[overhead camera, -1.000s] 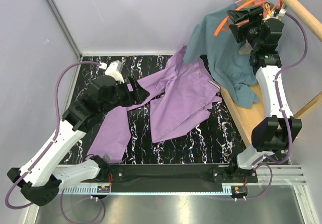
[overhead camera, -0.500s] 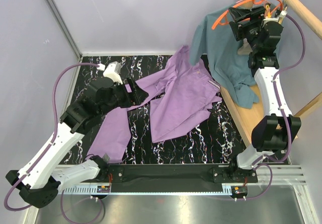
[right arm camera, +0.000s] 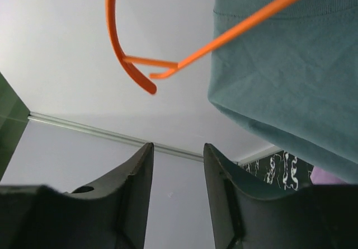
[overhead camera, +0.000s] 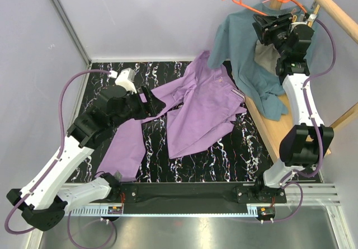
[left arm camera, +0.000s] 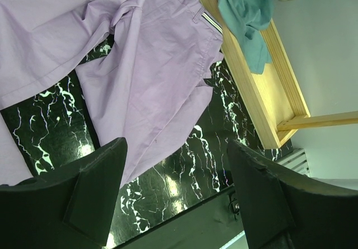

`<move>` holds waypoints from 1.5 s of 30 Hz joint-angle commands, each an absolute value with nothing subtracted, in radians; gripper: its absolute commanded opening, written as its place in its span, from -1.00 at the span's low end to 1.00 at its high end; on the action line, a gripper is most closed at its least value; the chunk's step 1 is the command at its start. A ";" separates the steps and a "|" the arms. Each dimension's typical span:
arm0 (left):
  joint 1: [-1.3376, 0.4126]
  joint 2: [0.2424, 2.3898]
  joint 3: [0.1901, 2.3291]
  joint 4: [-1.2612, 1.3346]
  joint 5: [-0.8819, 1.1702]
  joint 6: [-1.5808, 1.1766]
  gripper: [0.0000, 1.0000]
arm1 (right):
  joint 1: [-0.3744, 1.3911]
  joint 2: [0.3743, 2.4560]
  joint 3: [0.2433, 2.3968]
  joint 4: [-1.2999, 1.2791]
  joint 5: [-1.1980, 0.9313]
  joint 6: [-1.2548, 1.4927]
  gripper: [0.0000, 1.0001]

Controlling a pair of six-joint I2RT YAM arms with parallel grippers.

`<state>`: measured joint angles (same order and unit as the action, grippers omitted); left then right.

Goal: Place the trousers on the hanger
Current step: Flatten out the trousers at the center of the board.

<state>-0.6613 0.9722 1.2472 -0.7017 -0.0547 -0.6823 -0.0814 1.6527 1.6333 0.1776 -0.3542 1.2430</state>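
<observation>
Near field, left half of the surface (overhead camera: 224, 159): my left pincer (left arm camera: 176, 198) hangs above the cloth with its jaws set wide and nothing between them; its wrist view looks down past both fingers (left arm camera: 95, 193) onto cloth and black marbled top.

Middle field: the trousers (overhead camera: 196, 114) lie spread and rumpled across the middle of the surface; one long leg (overhead camera: 126, 148) runs toward the near-left corner, passing under my left arm; the striped waistband (left arm camera: 211, 22) lies toward the right edge, just beside the wooden base frame (left arm camera: 263, 75) that borders that edge; the far part of the lilac cloth reaches the far edge, where the hem of the teal shirt (overhead camera: 240, 47) hangs over it.

Far field, far-right corner: my right pincer (right arm camera: 178, 198) is raised high beside the wooden rail (overhead camera: 330, 8); its jaws stand partly apart, the gap narrower than on the left, and they hold nothing; an orange hanger (right arm camera: 114, 31) sits beyond the fingertips, not between them; in the top view it shows as an arc above the shirt; the teal shirt drapes from the rail down to the base frame; a small grey garment (overhead camera: 267, 56) shows just below my right wrist, against the shirt.
</observation>
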 commanded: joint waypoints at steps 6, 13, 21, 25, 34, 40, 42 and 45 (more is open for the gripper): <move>-0.657 1.011 1.246 -0.620 -0.008 -0.683 0.54 | -0.008 1.559 1.560 -0.049 -0.492 1.083 -0.15; -0.657 1.025 1.249 -0.624 -0.006 -0.686 0.53 | 0.083 1.539 1.408 -0.225 -0.462 0.878 -0.42; -0.657 1.042 1.236 -0.761 -0.063 -0.699 0.52 | 0.114 1.701 1.428 -0.376 -0.197 0.556 -0.46; -0.644 1.042 1.224 -0.825 -0.095 -0.703 0.54 | 0.114 1.836 1.518 -0.411 -0.059 0.466 -0.50; -0.529 1.023 1.118 -0.916 -0.045 -0.657 0.55 | 0.110 2.141 1.729 -0.485 0.076 0.454 -0.86; -0.439 1.017 1.019 -0.950 -0.020 -0.632 0.56 | 0.077 2.282 1.874 -0.561 0.219 0.426 -0.85; -0.407 1.025 1.005 -0.963 -0.020 -0.621 0.56 | 0.060 2.305 1.896 -0.566 0.241 0.428 -0.85; -0.368 1.038 1.005 -0.976 -0.029 -0.594 0.56 | 0.023 2.348 1.960 -0.604 0.258 0.439 -0.86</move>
<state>-0.3977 1.0389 1.0012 -0.9775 -0.0433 -0.6403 0.0727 2.3146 1.8668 -0.5594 0.1474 0.4484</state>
